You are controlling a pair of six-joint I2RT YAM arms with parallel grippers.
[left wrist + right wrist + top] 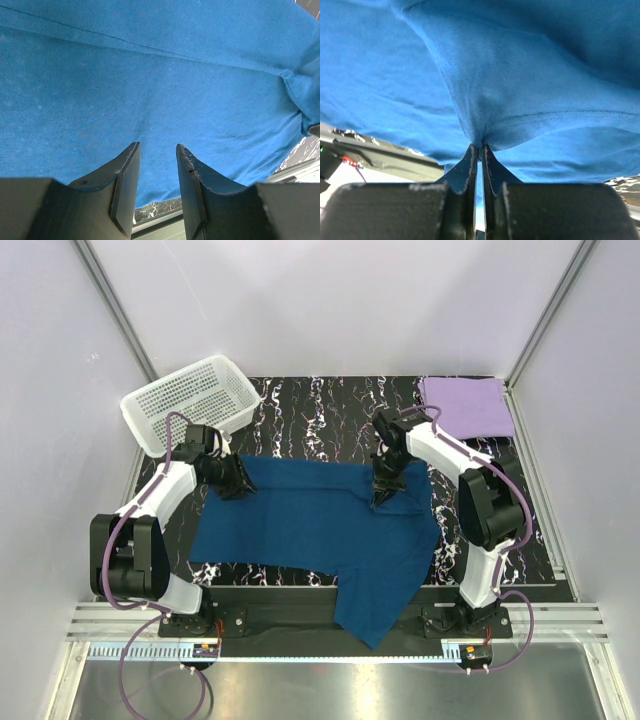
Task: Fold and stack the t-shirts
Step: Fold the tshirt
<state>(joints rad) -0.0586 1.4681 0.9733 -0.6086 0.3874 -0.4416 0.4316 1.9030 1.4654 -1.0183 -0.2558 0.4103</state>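
Note:
The dark teal-blue t-shirt (pixel 310 525) lies spread across the black marbled table (pixel 320 415), and one part hangs over the near edge. My right gripper (pixel 380 498) stands at the shirt's far right part and is shut on a bunched fold of the blue cloth (pixel 520 65), pinched at the fingertips of the right gripper (pixel 479 146). At the shirt's far left corner is my left gripper (pixel 238 485). In the left wrist view the left gripper (pixel 157 146) is open, with blue cloth (pixel 150 75) beyond the gap. The lavender t-shirt (pixel 465 405) lies folded at the back right.
A white perforated basket (pixel 190 400) stands at the back left, just behind the left arm. A metal rail (pixel 330 625) runs along the near edge by the arm bases. White walls close in the table on three sides.

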